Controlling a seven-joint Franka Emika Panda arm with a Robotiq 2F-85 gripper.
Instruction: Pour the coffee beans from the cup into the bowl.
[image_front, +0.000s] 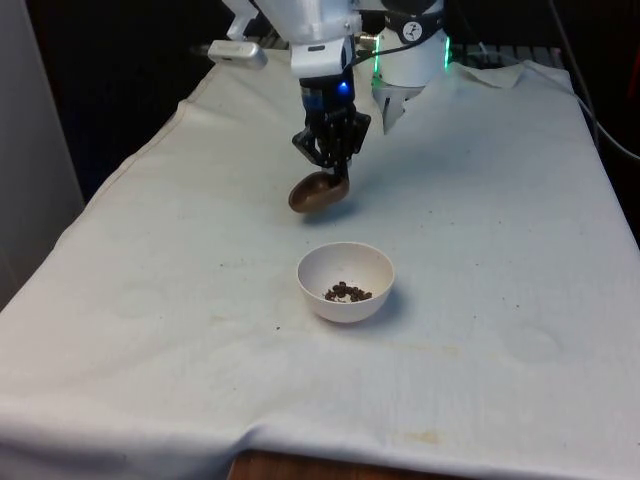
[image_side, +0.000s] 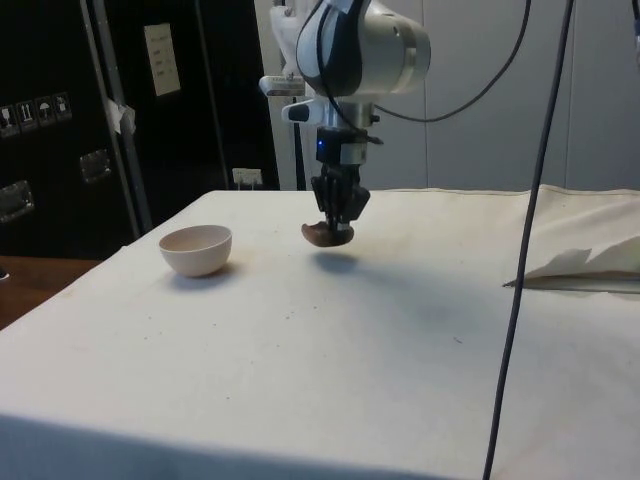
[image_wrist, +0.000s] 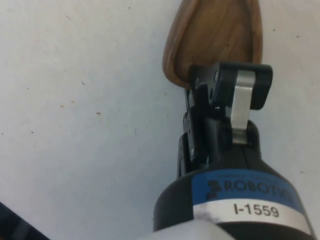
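A small brown wooden cup (image_front: 317, 194) hangs just above the cloth, its hollow facing up, with my black gripper (image_front: 333, 172) shut on its rim. In the side view the cup (image_side: 327, 235) hovers slightly over the table under the gripper (image_side: 337, 218). The wrist view has the cup (image_wrist: 215, 37) pinched between the fingers (image_wrist: 243, 95). A white bowl (image_front: 346, 282) stands nearer the front edge, apart from the cup, with a few dark coffee beans (image_front: 347, 292) in its bottom. In the side view the bowl (image_side: 196, 249) sits well clear of the gripper.
A white cloth (image_front: 150, 300) covers the table, with folds at the far corner (image_front: 500, 72). A crumpled piece of white cloth (image_side: 585, 266) lies at the table's edge in the side view. A black cable (image_side: 520, 250) hangs down in front of the side camera.
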